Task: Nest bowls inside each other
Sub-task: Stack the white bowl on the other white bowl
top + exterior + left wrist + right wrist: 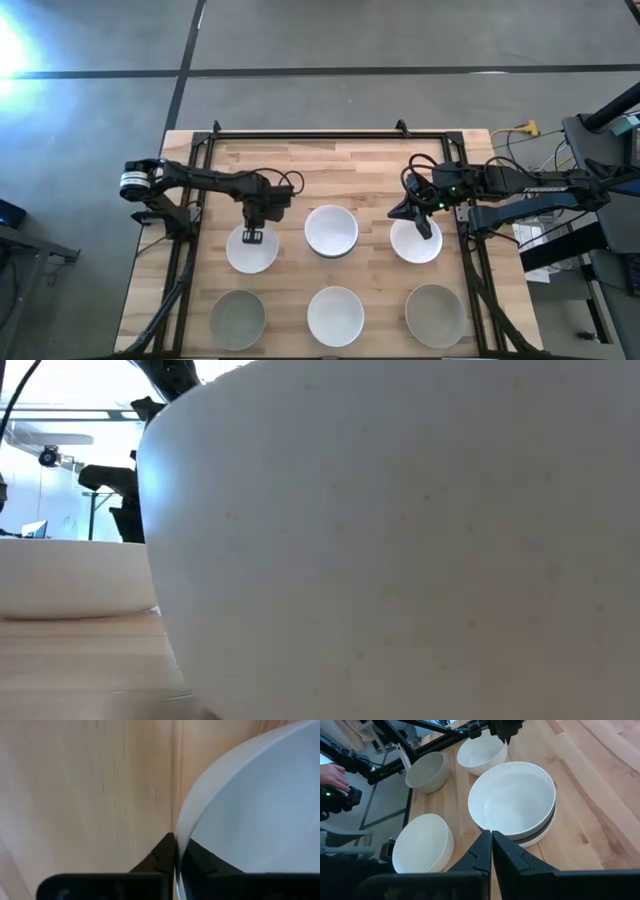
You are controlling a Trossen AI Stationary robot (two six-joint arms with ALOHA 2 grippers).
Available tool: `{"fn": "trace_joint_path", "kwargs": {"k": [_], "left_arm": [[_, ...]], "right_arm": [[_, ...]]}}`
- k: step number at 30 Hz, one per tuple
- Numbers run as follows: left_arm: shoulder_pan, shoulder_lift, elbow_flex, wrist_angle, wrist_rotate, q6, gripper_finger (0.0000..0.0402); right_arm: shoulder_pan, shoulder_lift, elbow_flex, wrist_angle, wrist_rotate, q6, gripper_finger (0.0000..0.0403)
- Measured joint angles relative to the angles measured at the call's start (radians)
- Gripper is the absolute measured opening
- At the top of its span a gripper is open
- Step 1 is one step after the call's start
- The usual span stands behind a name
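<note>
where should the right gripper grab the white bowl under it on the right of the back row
By the rim, from above. The white bowl sits upright and open, its smooth round wall offering nothing else to pinch. One finger would go inside and one outside, as the left gripper does on the rim of its white bowl. The right gripper already hangs over the back edge.

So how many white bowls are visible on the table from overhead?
4: back-left white bowl under the left gripper, back-middle, back-right by the right gripper, front-middle. Others may be hidden in stacks.
</note>
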State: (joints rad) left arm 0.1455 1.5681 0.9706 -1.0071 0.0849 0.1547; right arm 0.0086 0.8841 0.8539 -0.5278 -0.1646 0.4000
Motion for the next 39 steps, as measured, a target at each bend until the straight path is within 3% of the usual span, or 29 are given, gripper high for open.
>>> {"fn": "trace_joint_path", "kwargs": {"k": [6,12,18,24,28,39], "left_arm": [[0.004,-0.031,0.122,-0.086,-0.011,0.008,0.0001],[0.027,-0.040,0.379,-0.258,-0.010,0.030,0.0001],[0.138,0.016,0.696,-0.282,0.103,-0.176,0.0000],[0.176,0.173,0.929,-0.267,0.197,-0.296,0.0000],[0.161,0.304,0.993,-0.288,0.348,-0.314,0.0000],[0.118,0.473,1.029,-0.340,0.343,-0.306,0.0000]], "right_arm": [[0.000,0.000,0.000,0.000,0.000,0.001,0.0009],[0.000,0.001,0.000,0.007,0.009,0.000,0.0009],[0.000,0.001,0.000,0.008,0.010,-0.008,0.0009],[0.000,0.001,0.000,0.008,0.010,-0.008,0.0009],[0.000,0.001,0.000,0.008,0.010,-0.008,0.0009],[0.000,0.000,0.000,0.005,0.010,0.010,0.0009]]}}
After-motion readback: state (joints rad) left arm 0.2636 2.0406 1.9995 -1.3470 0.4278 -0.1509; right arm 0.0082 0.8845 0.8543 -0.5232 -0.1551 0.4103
